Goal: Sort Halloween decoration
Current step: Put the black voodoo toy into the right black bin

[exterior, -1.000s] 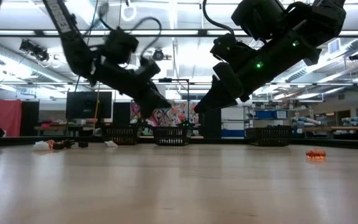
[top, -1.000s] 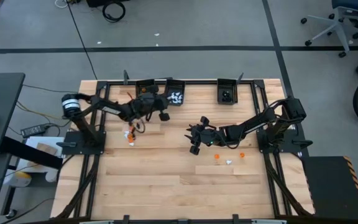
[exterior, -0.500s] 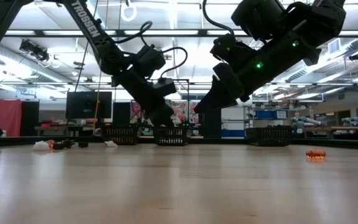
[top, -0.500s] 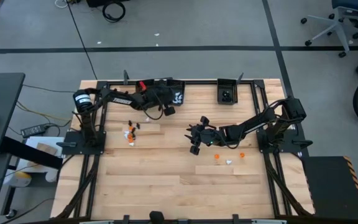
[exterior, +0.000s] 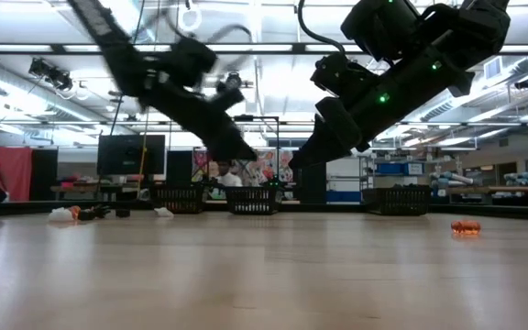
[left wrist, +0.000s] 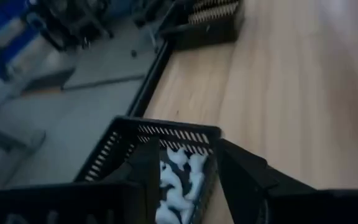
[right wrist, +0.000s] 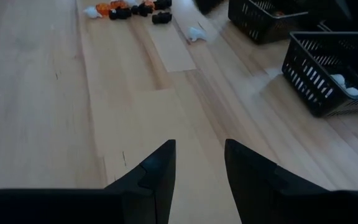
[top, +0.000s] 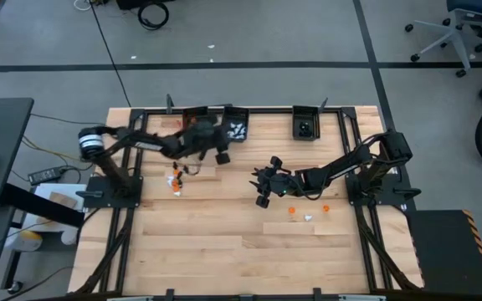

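The Halloween decoration is judged light, stiff and easily knocked; each trinket is best pinched across its body. White pieces lie in a bin between the parted left gripper jaws. The right gripper hangs open, empty.

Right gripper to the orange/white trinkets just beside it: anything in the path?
Nothing visible. The right gripper hangs open above bare wood near the table's middle; the loose trinkets lie on the table close by, toward the right arm's base, with no bin or other thing between.
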Controlling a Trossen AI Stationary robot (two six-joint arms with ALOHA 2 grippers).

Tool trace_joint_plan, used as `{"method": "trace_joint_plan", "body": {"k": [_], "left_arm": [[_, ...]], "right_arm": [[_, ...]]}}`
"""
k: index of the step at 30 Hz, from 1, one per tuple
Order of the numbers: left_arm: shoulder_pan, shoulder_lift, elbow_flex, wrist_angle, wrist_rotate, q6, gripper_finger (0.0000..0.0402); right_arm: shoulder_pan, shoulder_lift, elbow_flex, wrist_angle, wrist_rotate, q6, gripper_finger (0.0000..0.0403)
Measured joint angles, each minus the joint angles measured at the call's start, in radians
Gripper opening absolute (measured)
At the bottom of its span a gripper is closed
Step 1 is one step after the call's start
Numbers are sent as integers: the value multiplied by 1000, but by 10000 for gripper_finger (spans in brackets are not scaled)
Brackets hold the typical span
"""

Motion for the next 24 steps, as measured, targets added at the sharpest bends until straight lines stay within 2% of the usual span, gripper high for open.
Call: {"method": "trace_joint_plan", "body": {"k": [3, 8, 12, 18, 21, 24], "left_arm": [[-43, -99, -121, 58, -2, -7, 127], [-107, -218, -249, -28, -3, -137, 124], [-153, -274, -317, -115, -5, -268, 123], [-214, -317, -406, -123, -39, -400, 123], [-243, -340, -401, -250, -91, -483, 123], [-265, -354, -338, -482, -116, -558, 123]], "right_arm": [[0, 0, 0, -1, 0, -8, 143], [-6, 0, 0, 7, -1, -26, 143], [-6, 0, 0, 18, -25, -23, 143], [-7, 0, 0, 14, -35, -22, 143], [-6, 0, 0, 11, -35, -22, 143], [-7, 0, 0, 13, -35, -18, 143]]}}
